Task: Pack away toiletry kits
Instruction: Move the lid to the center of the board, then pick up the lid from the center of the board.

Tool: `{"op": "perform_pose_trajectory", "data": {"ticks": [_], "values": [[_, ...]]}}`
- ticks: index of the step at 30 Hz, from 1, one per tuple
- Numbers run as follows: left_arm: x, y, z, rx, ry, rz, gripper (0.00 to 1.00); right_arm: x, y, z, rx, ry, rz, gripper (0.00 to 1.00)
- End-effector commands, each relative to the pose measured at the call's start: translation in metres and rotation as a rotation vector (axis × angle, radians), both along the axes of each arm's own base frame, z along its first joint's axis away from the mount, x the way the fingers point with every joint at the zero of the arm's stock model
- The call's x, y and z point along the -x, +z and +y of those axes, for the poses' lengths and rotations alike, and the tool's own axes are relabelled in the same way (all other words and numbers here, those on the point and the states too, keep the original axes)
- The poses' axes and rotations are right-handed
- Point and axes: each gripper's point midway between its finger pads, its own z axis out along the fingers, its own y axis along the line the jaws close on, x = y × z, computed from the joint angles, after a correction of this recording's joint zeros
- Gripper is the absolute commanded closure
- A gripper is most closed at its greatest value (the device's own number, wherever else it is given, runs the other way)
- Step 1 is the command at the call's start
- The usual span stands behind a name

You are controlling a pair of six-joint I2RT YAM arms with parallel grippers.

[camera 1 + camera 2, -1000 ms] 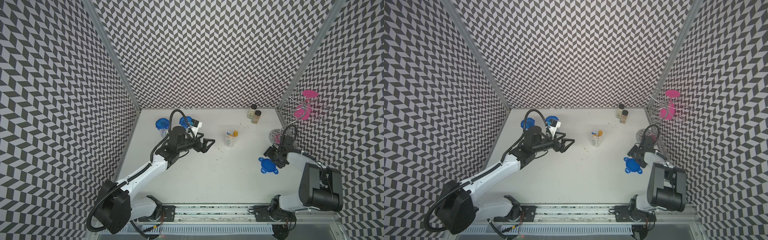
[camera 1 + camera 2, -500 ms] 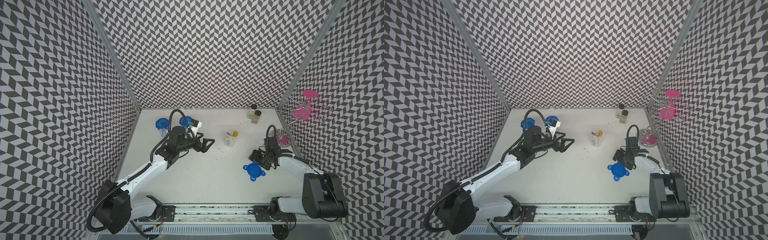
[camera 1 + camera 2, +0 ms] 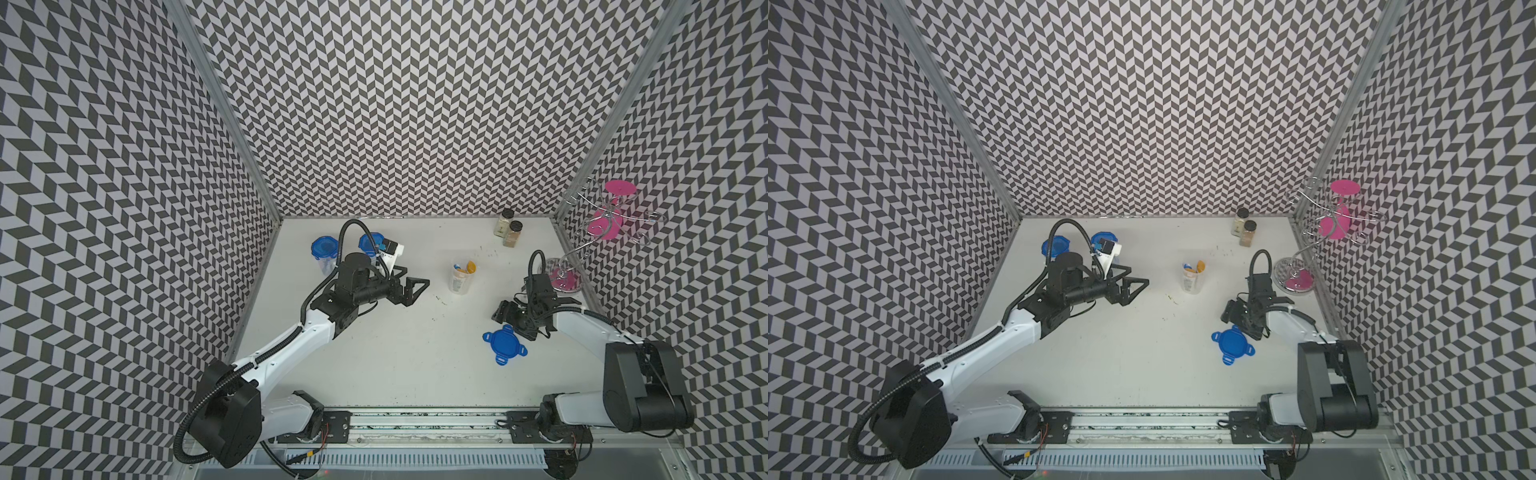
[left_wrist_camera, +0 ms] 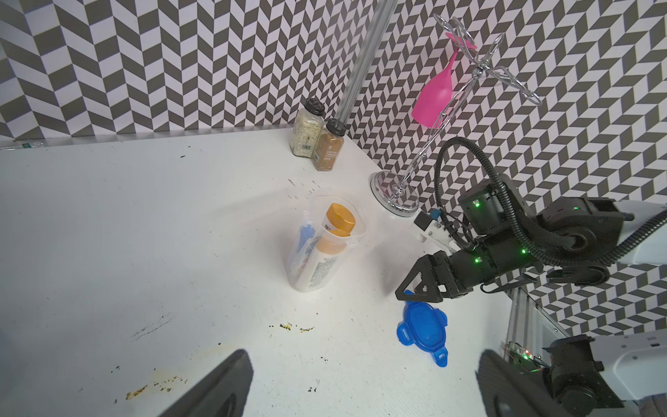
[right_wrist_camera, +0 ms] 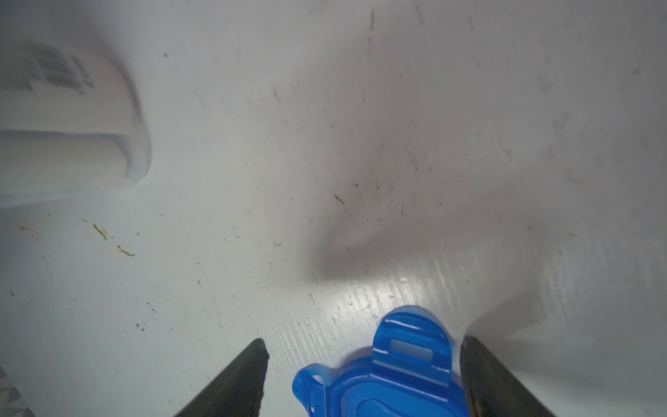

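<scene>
1. While the loose blue lid [image 3: 504,344] lies flat on the table [image 3: 395,365] nearest the front rail [image 3: 424,419], your right gripper [image 5: 362,344] sits low over its edge. Its jaws are spread to either side of one tab [image 5: 411,343] and pinch nothing.
2. Judged from that, the step in hand is picking up the lid for the last kit. The next move calls for closing squarely on it (a thin, flat piece that could slide away rather than lift).
3. Further in, your left gripper [image 3: 415,293] hovers above the table, jaws spread wide and empty.
4. Beyond it to the right stands the open cup [image 3: 460,280], upright, holding a gold-capped tube [image 4: 338,218] and a blue toothbrush [image 4: 306,234]. The lid belongs there, tabs lined up with the rim.
5. Farthest back, two lidded cups [image 3: 324,253] stand near the left wall, apparently done.
</scene>
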Motion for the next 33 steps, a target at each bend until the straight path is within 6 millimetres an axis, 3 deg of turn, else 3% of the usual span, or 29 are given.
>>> {"op": "perform_pose_trajectory", "data": {"ticks": [1,9,18,22,23,33], "values": [[0.001,0.007,0.0,0.028,-0.011,-0.02,0.0,0.006,-0.003,0.003,0.008,0.031,0.019,0.18],[0.001,0.006,-0.001,0.032,-0.011,-0.016,0.0,0.048,0.003,0.027,-0.059,0.086,0.068,0.18],[0.003,0.0,-0.003,0.032,-0.021,-0.001,0.0,0.076,0.005,0.044,-0.005,0.211,0.106,0.16],[0.001,-0.001,-0.005,0.036,-0.024,0.005,0.0,0.077,0.001,0.049,0.025,0.243,0.106,0.14],[0.001,-0.002,-0.005,0.035,-0.024,0.009,0.0,0.077,0.0,0.05,0.035,0.252,0.11,0.01],[0.003,-0.002,-0.004,0.03,-0.016,0.005,0.0,0.072,-0.007,0.064,0.143,0.343,0.121,0.0]]}}
